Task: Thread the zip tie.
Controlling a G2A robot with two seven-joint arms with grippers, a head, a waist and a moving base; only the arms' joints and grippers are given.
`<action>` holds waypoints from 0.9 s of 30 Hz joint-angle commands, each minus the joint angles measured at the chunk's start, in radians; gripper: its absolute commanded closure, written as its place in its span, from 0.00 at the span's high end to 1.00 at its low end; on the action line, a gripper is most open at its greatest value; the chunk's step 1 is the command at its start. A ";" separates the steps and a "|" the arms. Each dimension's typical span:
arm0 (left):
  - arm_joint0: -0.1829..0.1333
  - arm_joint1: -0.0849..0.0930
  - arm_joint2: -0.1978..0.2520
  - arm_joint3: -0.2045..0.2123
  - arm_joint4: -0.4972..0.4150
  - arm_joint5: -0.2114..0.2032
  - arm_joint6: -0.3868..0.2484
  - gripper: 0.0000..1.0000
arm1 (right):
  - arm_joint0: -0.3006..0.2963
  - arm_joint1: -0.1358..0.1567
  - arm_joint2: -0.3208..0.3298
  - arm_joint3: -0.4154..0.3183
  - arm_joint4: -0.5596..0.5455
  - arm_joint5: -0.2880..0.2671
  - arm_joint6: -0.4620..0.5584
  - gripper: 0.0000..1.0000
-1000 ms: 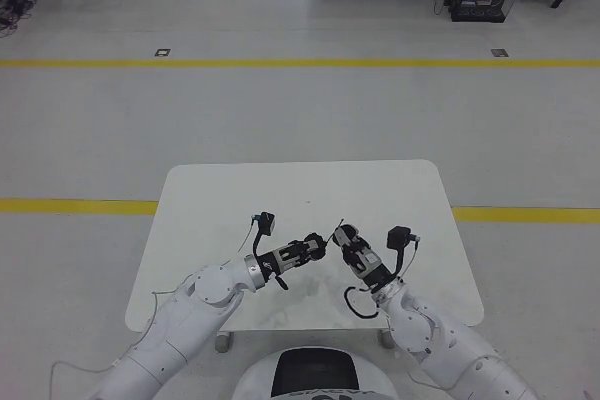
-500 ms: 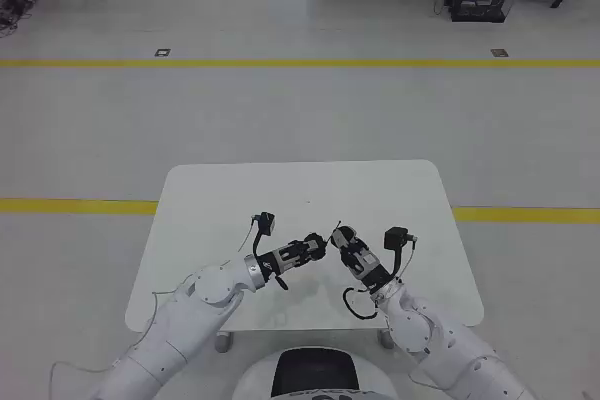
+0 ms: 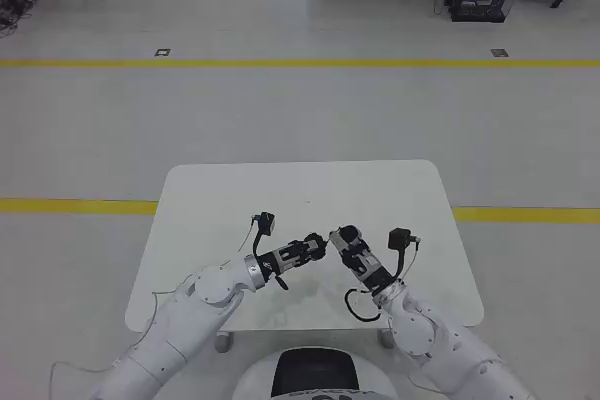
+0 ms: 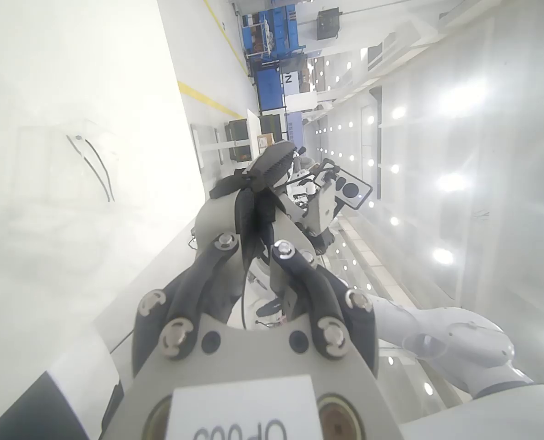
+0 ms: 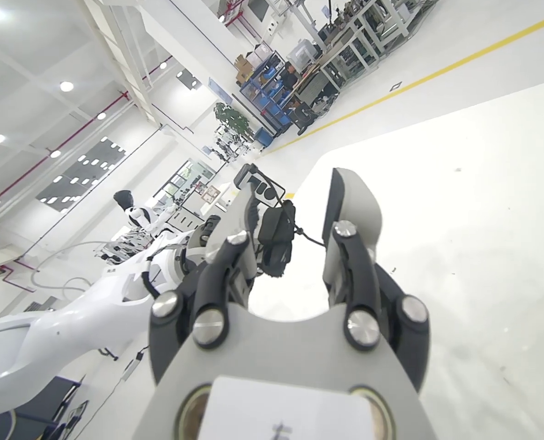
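left gripper, clenched on the zip tie, aims its tail toward 2 o'clock, into the released, partly open right gripper.

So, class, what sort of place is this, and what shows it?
Probably a robotics lab or factory hall: yellow floor lines, equipment racks, blue bins, and another humanoid robot standing in the background.
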 commanded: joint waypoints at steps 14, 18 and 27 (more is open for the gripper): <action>0.010 0.003 -0.018 -0.001 -0.069 0.000 -0.038 0.00 | -0.009 0.009 0.003 -0.037 0.083 0.000 0.094 1.00; 0.029 0.016 -0.084 0.025 -0.200 0.000 -0.166 0.00 | -0.029 0.035 0.040 -0.095 0.275 0.000 0.298 1.00; 0.035 0.014 -0.131 0.092 -0.363 0.000 -0.399 0.00 | -0.075 0.045 0.257 -0.128 0.754 0.000 0.852 1.00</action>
